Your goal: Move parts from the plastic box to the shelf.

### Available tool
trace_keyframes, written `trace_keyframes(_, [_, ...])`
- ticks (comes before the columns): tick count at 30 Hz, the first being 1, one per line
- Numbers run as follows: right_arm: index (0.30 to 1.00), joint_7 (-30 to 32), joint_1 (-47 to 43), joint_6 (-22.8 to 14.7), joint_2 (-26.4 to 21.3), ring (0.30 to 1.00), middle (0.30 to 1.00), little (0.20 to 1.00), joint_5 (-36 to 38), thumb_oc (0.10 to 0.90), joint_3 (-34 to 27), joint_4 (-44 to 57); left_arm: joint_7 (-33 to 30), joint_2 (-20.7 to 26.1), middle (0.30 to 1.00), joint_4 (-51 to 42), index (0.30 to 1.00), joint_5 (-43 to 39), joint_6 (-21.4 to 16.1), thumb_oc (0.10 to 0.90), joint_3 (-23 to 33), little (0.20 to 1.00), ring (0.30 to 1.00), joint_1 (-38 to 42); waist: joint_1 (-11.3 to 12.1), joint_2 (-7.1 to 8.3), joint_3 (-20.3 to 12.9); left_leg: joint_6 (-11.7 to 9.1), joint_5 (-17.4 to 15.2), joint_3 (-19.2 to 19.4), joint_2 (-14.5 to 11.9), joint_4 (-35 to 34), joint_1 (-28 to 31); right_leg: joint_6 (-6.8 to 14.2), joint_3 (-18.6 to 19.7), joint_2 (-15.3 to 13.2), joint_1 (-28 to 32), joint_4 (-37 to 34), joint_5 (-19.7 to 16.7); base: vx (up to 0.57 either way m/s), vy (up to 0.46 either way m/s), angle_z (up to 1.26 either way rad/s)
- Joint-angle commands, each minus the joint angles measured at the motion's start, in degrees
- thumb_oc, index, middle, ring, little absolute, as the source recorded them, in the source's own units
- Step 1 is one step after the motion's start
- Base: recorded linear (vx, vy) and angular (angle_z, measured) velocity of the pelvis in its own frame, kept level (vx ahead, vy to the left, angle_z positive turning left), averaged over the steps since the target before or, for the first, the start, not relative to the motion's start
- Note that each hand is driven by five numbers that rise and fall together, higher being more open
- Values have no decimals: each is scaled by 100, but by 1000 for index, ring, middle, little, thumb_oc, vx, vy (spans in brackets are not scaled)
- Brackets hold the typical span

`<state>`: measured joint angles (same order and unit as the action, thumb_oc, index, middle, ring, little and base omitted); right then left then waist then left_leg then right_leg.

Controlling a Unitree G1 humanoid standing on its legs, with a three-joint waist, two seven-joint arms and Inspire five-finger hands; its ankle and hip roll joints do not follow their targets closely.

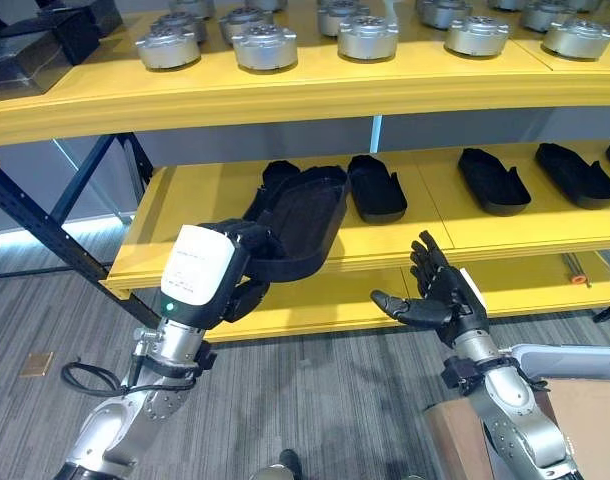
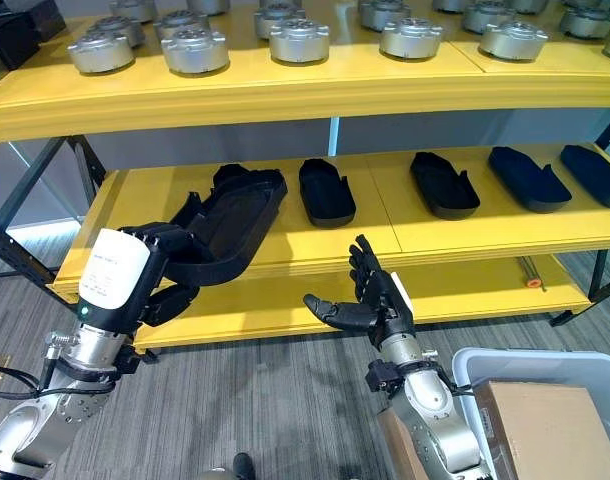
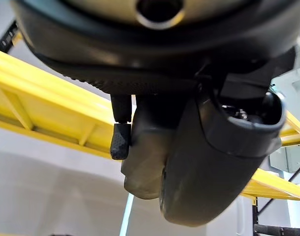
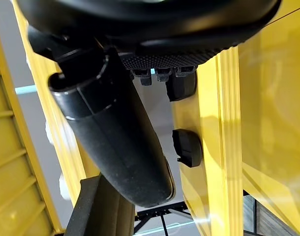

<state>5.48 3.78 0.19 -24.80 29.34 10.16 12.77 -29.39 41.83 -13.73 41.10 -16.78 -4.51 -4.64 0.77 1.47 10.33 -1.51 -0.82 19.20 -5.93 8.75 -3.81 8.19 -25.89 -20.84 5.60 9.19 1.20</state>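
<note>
On the shelves (image 2: 315, 92): 6 black parts (image 2: 326, 190), 11 silver discs (image 2: 299, 41); in front of them: 1 plastic box (image 2: 485, 362).

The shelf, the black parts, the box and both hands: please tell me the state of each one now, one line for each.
Left hand: shut on a black part, at the middle shelf's front edge.
Held black part: lifted, tilted, its far end over the middle shelf.
Right hand: open, holds nothing, in front of the shelf.
Middle shelf: carries several black parts lying flat in a row.
Top shelf: carries round silver parts.
Plastic box: open, with a brown carton inside.
</note>
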Motion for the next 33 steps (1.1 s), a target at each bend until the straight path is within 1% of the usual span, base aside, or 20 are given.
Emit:
trace_keyframes(1, [1000, -149, -667, -385, -178, 1000, 1000, 1000, -170, 900, -211, 555, -822, -23, 300, -656, 300, -230, -43, 400, 679, 300, 300, 424, 117, -198, -329, -394, 182, 325, -370, -942, 928, 374, -216, -60, 12, 127, -237, 32, 217, -1])
trace_keyframes(2, [1000, -140, -673, -377, -157, 1000, 1000, 1000, -206, 900, -217, 580, -838, -17, 300, -650, 300, -228, -55, 400, 732, 300, 300, 403, 161, -188, -329, -359, 159, 351, -310, -954, 928, 425, -281, -135, 19, 100, -372, 32, 214, -4])
trace_keyframes(4, [1000, -125, -677, -366, -141, 1000, 1000, 1000, -221, 900, -214, 598, -837, -18, 300, -655, 300, -218, -58, 400, 757, 300, 300, 387, 178, -178, -326, -333, 143, 365, -272, -961, 934, 455, -306, -179, 27, 86, -439, -22, 150, -2])
trace_keyframes(6, [1000, -74, -744, -286, -49, 1000, 1000, 1000, -366, 900, -178, 633, -855, 53, 300, -599, 300, -201, 0, 400, 848, 300, 300, 392, 290, -186, -319, -200, 81, 538, -75, -1036, 954, 561, -628, -435, -83, 151, -874, -58, 268, 4])
trace_keyframes(9, [1000, -39, -885, -129, 32, 1000, 1000, 1000, -396, 900, -96, 631, -919, 154, 300, -510, 300, -223, 159, 400, 936, 300, 300, 403, 397, -246, -294, -104, 9, 737, 46, -1169, 1065, 612, -958, -586, -233, 388, -964, -42, 212, -14])
trace_keyframes(10, [1000, -43, -886, -124, 37, 1000, 1000, 1000, -404, 900, -89, 637, -896, 170, 300, -491, 300, -240, 192, 400, 940, 300, 300, 428, 384, -246, -293, -84, -7, 729, 79, -1172, 1056, 601, -937, -528, -245, 426, -891, 6, 185, -35])
trace_keyframes(11, [1000, -94, -827, -143, 25, 1000, 1000, 1000, -403, 900, -90, 658, -820, 189, 300, -404, 300, -258, 235, 400, 933, 300, 300, 514, 311, -223, -285, -15, -50, 658, 178, -1155, 1004, 518, -799, -192, -269, 504, -609, 50, 102, -24])
trace_keyframes(12, [1000, -137, -723, -177, -13, 1000, 1000, 1000, -379, 900, -144, 692, -782, 149, 300, -393, 300, -237, 190, 400, 960, 300, 300, 497, 274, -180, -277, 27, -71, 600, 236, -1120, 961, 445, -694, 40, -285, 502, -505, 89, 97, -15])
trace_keyframes(14, [1000, -169, -626, -174, -46, 1000, 1000, 1000, -345, 900, -194, 735, -744, 95, 300, -413, 300, -261, 175, 400, 994, 300, 300, 410, 236, -171, -287, 61, -83, 534, 273, -1111, 954, 417, -583, 150, -330, 545, -516, 84, 62, 10])
trace_keyframes(16, [1000, -264, -593, -198, -76, 1000, 1000, 1000, -303, 900, -279, 738, -773, 20, 300, -479, 300, -221, 152, 400, 1075, 300, 300, 237, 132, -192, -274, 95, -58, 455, 324, -1233, 1024, 361, -239, 459, -532, 777, -276, 86, 20, 29])
trace_keyframes(17, [1000, -323, -503, -357, -79, 1000, 1000, 1000, -316, 900, -364, 652, -741, -71, 300, -452, 300, -220, 122, 400, 1138, 300, 300, 170, 3, -129, -233, 115, -10, 477, 376, -1200, 955, 189, -76, 979, -511, 396, -21, 141, -110, 34])
trace_keyframes(18, [1000, -389, -413, -456, -113, 1000, 1000, 1000, -203, 900, -460, 591, -763, -154, 300, -458, 300, -217, 110, 400, 1191, 300, 300, 84, -51, -58, -240, 73, -22, 420, 440, -1160, 941, 99, 59, 1297, -411, -75, 35, 203, -130, 47])
trace_keyframes(19, [1000, -429, -350, -517, -124, 1000, 1000, 1000, -179, 900, -522, 555, -835, -247, 300, -489, 300, -291, 123, 400, 1241, 300, 300, -22, -55, -17, -241, 21, -37, 412, 470, -1129, 950, 56, 53, 1425, -339, -392, 2, 199, -80, 39])
trace_keyframes(20, [1000, -438, -331, -538, -127, 1000, 1000, 1000, -181, 900, -532, 541, -873, -281, 300, -503, 300, -314, 129, 400, 1261, 300, 300, -68, -54, -8, -244, 1, -43, 417, 473, -1120, 956, 42, 41, 1462, -308, -508, -33, 215, -72, 41])
trace_keyframes(23, [1000, -566, -220, -652, -45, 1000, 1000, 1000, -367, 900, -564, 516, -1109, -556, 300, -560, 300, -334, 130, 400, 1420, 300, 300, -293, -67, 45, -212, -99, -161, 454, 553, -1088, 1052, 104, 2, 1491, -359, -1262, -537, 230, -69, 23])
trace_keyframes(24, [1000, -599, -169, -677, -32, 1000, 1000, 1000, -390, 900, -557, 555, -1145, -600, 300, -565, 300, -327, 146, 400, 1429, 300, 300, -301, -120, 28, -197, -91, -193, 431, 563, -1091, 1087, 138, 122, 1463, -456, -1305, -645, 287, -80, -17])
trace_keyframes(25, [1000, -653, -37, -757, -35, 1000, 1000, 1000, -429, 900, -570, 669, -1138, -656, 300, -575, 300, -286, 217, 400, 1434, 300, 300, -271, -263, -11, -181, -82, -226, 389, 561, -1125, 1133, 174, 398, 1460, -588, -1330, -718, 251, -76, 5])
trace_keyframes(26, [1000, -647, 28, -796, -33, 1000, 1000, 1000, -491, 900, -586, 725, -1098, -661, 300, -560, 300, -276, 257, 400, 1405, 300, 300, -225, -335, -18, -185, -67, -283, 397, 565, -1098, 1159, 194, 485, 1454, -664, -1294, -748, 263, -111, 11])
trace_keyframes(30, [1000, -512, -87, -1142, -153, 1000, 1000, 1000, -691, 900, -618, 679, -841, -500, 300, -402, 300, -326, 499, 400, 1203, 300, 300, 106, -452, 1, -226, -61, -555, 564, 545, -620, 1172, 133, 354, 1404, -715, -983, -659, 281, -155, 17])
trace_keyframes(33, [1000, -361, -258, -1268, -197, 1000, 1000, 1000, -831, 900, -648, 680, -811, -367, 300, -347, 300, -382, 646, 400, 1139, 300, 300, 230, -459, -37, -240, -72, -688, 575, 515, -152, 1124, 0, 257, 1414, -711, -698, -410, 210, -102, 14])
